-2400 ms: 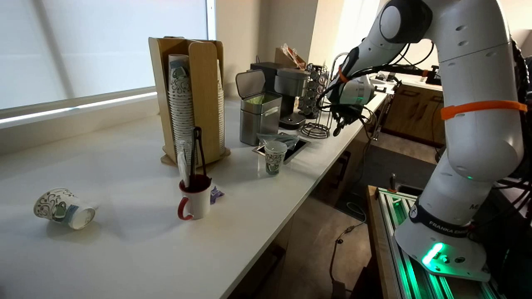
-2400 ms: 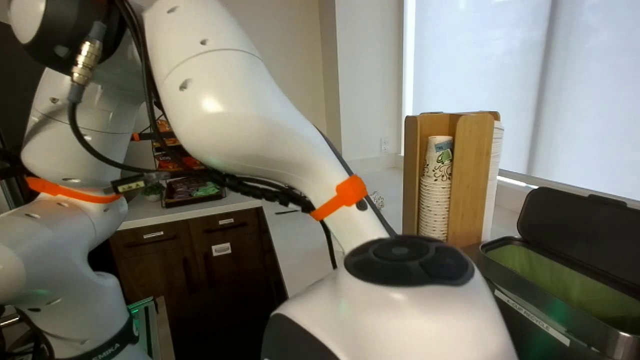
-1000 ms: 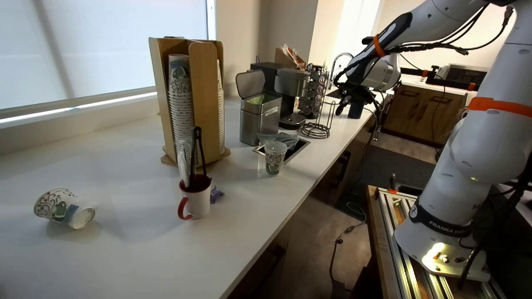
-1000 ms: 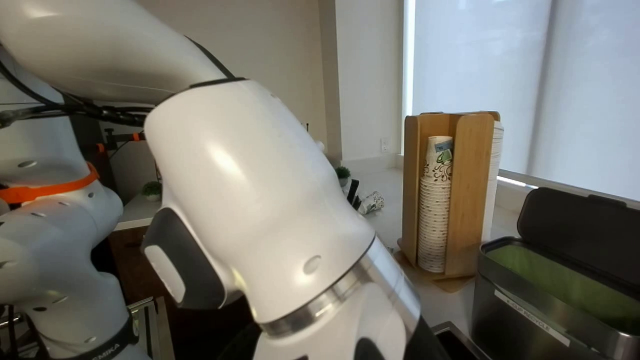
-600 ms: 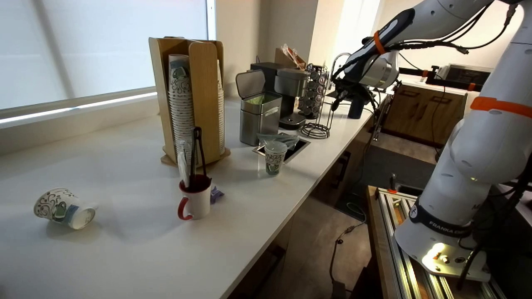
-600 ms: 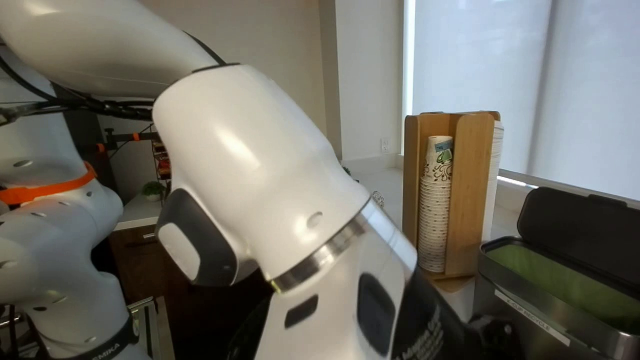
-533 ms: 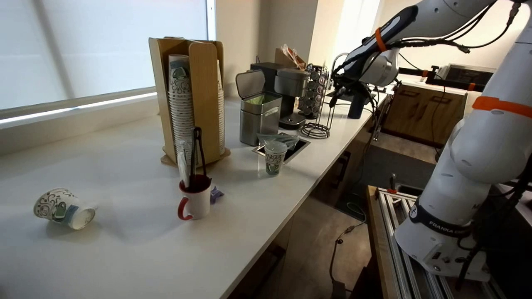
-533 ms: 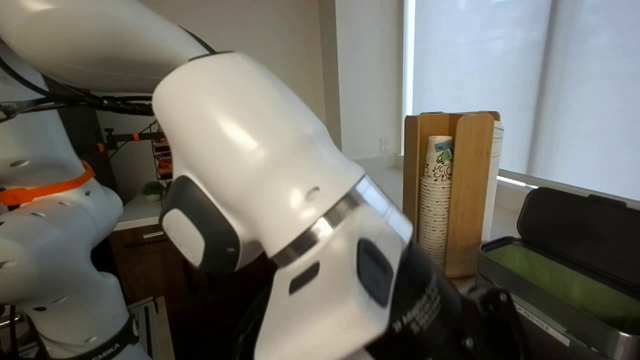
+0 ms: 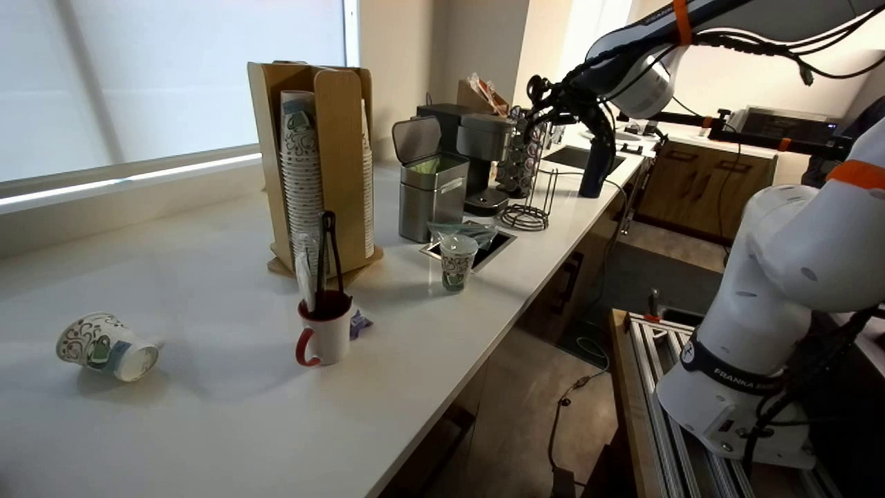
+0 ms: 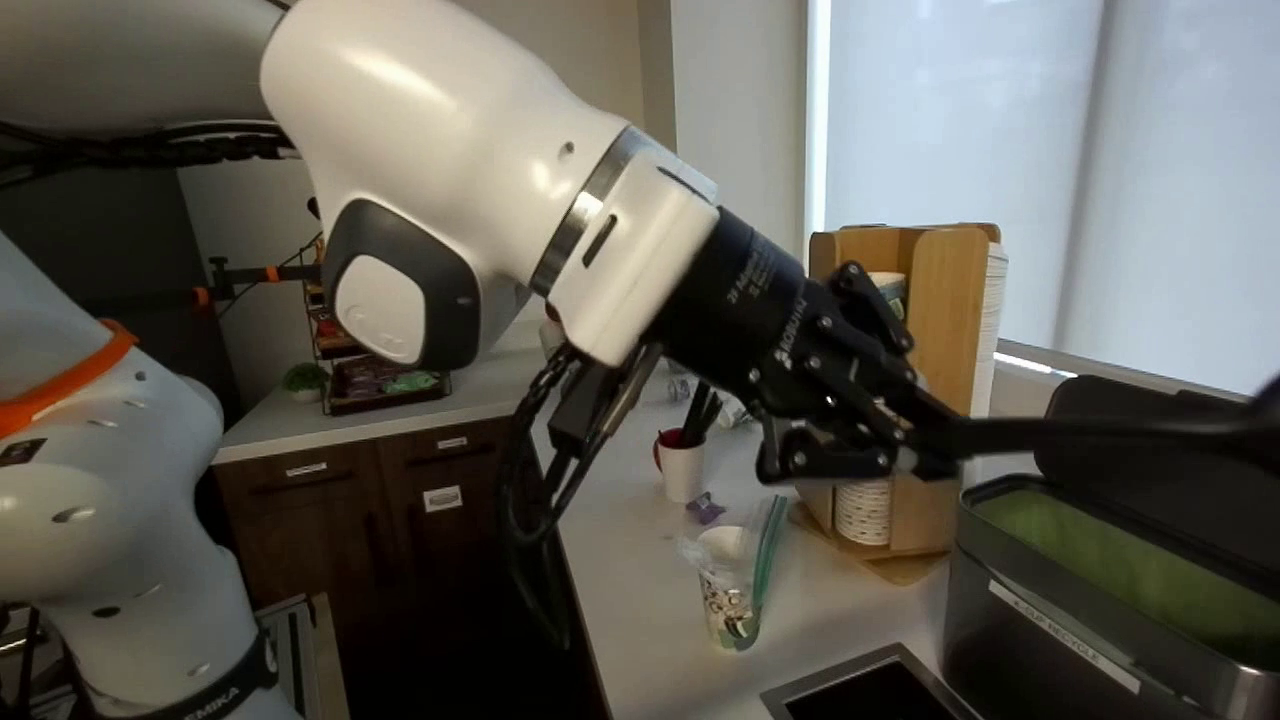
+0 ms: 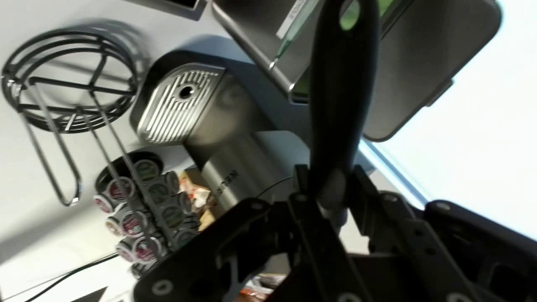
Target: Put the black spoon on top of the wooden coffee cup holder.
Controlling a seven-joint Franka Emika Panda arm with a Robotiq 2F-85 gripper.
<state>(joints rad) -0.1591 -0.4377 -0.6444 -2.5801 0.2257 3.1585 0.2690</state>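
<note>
The black spoon is held in my gripper [image 10: 925, 440]. In the wrist view its dark handle [image 11: 344, 84], with a hole near the end, stands between the fingertips and points away from the gripper. In an exterior view the spoon [image 10: 1100, 437] sticks out to the right, nearly level and blurred, over the canister. The gripper also shows in an exterior view [image 9: 538, 107], raised near the coffee machine; the spoon is hard to make out there. The wooden coffee cup holder [image 9: 339, 166] stands upright on the counter. It also shows behind the gripper [image 10: 950, 350], partly covered by it.
An open grey canister [image 9: 432, 204] and coffee machine [image 9: 484, 142] stand beyond the holder. Nearby are a wire rack [image 9: 525, 220], pod tower [image 9: 515, 162] and paper cup [image 9: 455, 270]. A red-handled mug [image 9: 332, 339] with utensils stands in front. Another cup [image 9: 104, 349] lies on its side.
The arm has swung and lifted. My gripper has risen and tilted up from pointing down, now facing more sideways. The spoon has come into view over the canister. The counter items stay put.
</note>
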